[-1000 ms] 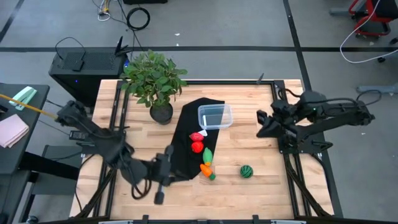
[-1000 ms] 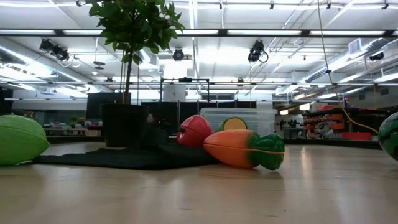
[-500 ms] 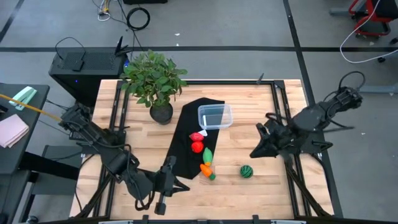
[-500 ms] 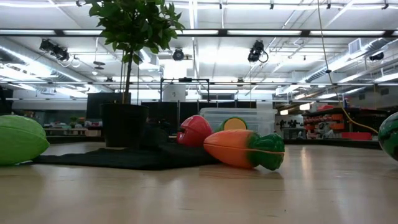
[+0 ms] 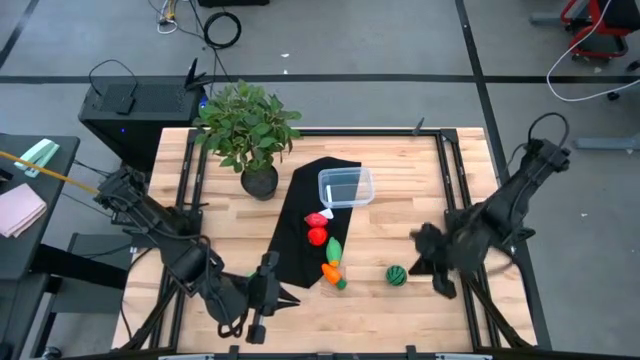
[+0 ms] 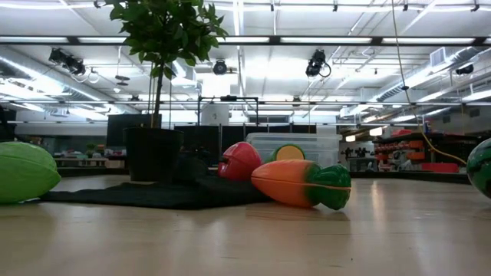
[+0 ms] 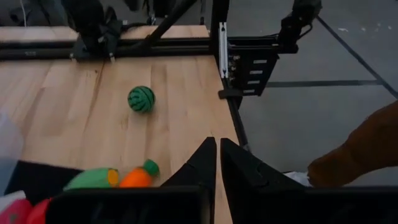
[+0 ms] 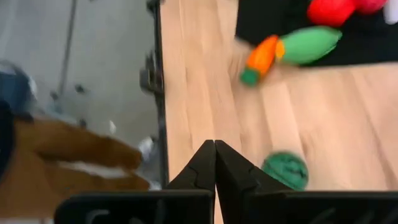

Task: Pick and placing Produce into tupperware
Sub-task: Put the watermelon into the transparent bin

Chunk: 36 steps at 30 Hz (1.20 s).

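Produce lies loose on the wooden counter, none of it in the container. Nearest the front edge, the orange carrot-shaped piece rests on bare wood at the hem of the black cloth, with the green oblong piece just behind it. The dark-green striped ball sits apart to the right on bare wood. Two red pieces lie farther back on the cloth, close together. The low view shows a lime-green piece at its left edge.

Left gripper is high over the front of the counter, left of the carrot piece; its fingers are almost together and hold nothing. Right gripper is just right of the striped ball, not touching it; its fingers are pressed together, empty.

Behind the red pieces, the clear tupperware stands partly on the cloth, apparently empty. A potted plant stands at the far left.
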Tool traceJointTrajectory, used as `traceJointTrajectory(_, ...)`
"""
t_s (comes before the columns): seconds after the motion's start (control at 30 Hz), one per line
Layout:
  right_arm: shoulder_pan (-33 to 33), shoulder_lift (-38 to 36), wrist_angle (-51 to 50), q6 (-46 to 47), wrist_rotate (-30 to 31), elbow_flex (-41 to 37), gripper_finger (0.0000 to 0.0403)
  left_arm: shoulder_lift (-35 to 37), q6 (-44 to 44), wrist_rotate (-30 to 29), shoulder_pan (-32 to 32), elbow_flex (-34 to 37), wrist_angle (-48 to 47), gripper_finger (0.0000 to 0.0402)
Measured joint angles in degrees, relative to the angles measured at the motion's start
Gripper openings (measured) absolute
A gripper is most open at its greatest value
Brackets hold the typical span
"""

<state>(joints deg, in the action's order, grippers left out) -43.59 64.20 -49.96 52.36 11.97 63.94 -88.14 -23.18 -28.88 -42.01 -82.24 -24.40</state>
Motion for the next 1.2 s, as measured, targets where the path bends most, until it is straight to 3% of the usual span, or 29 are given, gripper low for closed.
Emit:
traceJointTrajectory(0.33,-3.56,8.73,-0.21,-15.23,-3.67,-4.99,0.0019,0.0,-0.23,0.0,0.42,0.0,0.04,0.0009)
traceJointTrajectory(0.63,0.3,13.93,1.48,-22.92,-4.83,-5.12,0.0029,0.02,-1.07,-0.02,1.85,0.0,0.06,0.003)
traceJointTrajectory(0.8,4.1,16.25,2.37,-22.96,-7.64,-5.12,0.0085,0.02,-3.24,0.2,2.71,0.0,-0.38,0.0044)
traceJointTrajectory(1.2,7.16,22.28,1.71,-30.3,-10.35,-5.12,0.0283,0.04,-6.12,0.22,2.7,0.02,-4.75,0.0079)
